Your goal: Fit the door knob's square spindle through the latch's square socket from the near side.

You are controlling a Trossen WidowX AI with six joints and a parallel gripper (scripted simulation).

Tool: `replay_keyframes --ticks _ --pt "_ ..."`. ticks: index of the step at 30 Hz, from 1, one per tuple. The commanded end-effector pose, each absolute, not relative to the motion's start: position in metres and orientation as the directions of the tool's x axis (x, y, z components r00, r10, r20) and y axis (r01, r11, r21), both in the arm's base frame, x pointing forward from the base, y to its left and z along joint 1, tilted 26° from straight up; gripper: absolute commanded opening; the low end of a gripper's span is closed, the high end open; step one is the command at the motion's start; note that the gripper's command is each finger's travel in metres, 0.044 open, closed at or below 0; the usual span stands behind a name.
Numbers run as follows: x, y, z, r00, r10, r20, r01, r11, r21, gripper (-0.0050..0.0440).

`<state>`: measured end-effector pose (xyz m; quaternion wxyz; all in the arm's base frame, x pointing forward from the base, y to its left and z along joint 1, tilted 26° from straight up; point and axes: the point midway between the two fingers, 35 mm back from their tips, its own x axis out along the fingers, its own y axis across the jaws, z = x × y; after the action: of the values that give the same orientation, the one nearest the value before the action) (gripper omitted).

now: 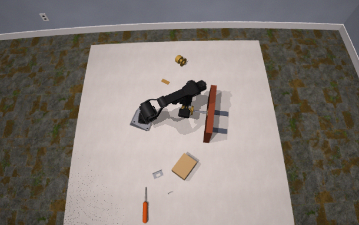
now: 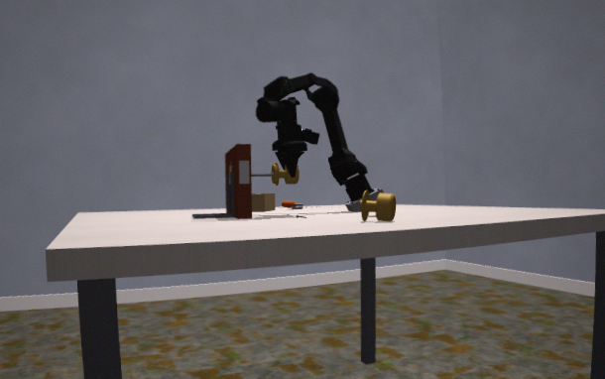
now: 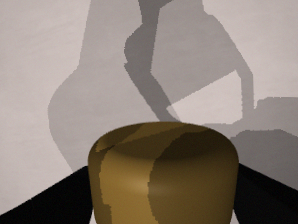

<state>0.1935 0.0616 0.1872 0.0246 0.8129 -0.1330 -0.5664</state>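
No readable lettering anywhere
We can read no text, label, brand, number or sign in the top, exterior or wrist view: none on the orange-handled screwdriver [image 1: 145, 211] [image 2: 289, 203], the tan block [image 1: 184, 166] [image 2: 263, 202] or the wall outlet [image 1: 44, 17].
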Motion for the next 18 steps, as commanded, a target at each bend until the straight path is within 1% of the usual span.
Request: replay_keyframes --ticks 1,6,18 --pt "0.201 0.061 0.189 0.326 -0.245 -0.913 -0.182 -0.964 0.194 0.0000" --pt "0.214 0.060 0.196 0.336 -0.241 -0.911 -0.179 -0.965 0.190 0.0000" --pt "0.206 0.061 0.196 0.340 -0.242 -0.909 -0.187 -0.964 0.187 0.0000"
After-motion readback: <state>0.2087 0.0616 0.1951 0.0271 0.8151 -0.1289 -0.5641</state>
